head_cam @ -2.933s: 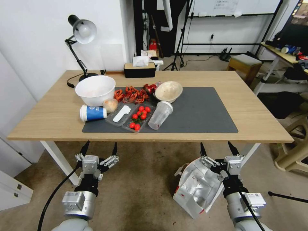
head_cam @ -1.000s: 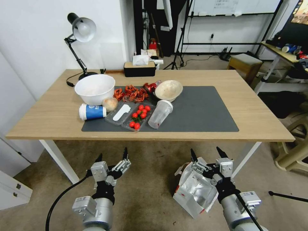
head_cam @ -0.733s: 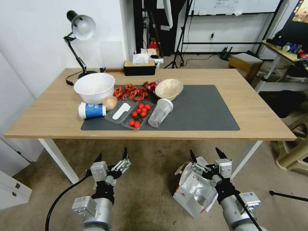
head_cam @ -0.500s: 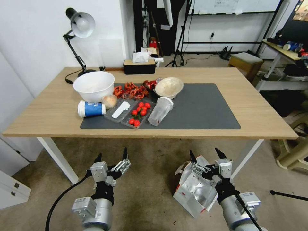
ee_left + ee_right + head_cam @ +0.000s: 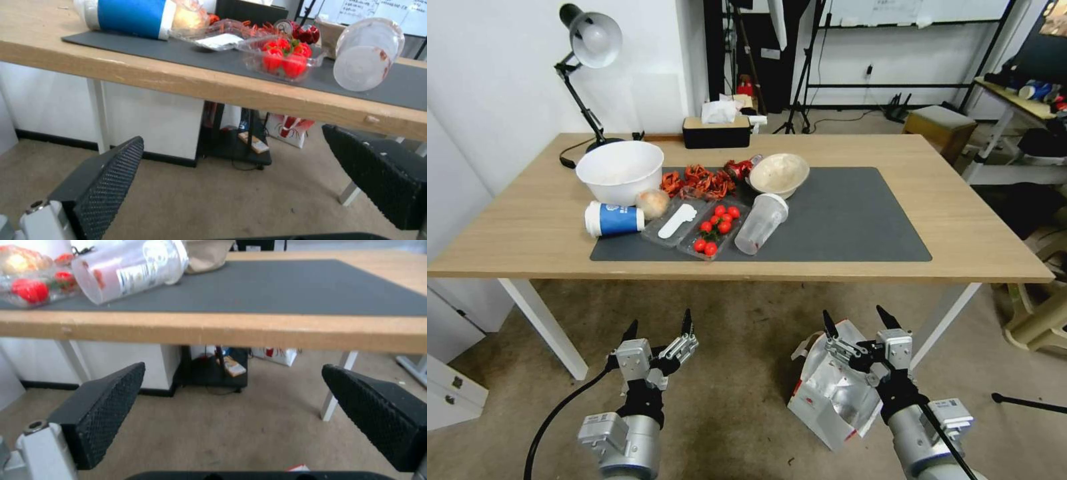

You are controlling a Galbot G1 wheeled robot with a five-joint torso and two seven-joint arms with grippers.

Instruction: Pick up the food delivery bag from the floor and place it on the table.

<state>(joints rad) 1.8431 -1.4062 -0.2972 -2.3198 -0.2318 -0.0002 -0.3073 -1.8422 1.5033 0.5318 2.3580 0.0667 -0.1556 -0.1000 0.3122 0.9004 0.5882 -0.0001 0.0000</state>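
Right hand (image 5: 855,319) spread, held above the food delivery bag (image 5: 830,393), which lies on the floor (image 5: 734,400) below the bench (image 5: 527,233) front edge. Left hand (image 5: 658,321) spread, empty. Right wrist view shows the grey mat (image 5: 276,283) and under-bench clutter hidden from the head view.

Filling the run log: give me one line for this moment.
bag: on floor, unheld | right gripper: open, above bag | left gripper: open, empty | table: no bag
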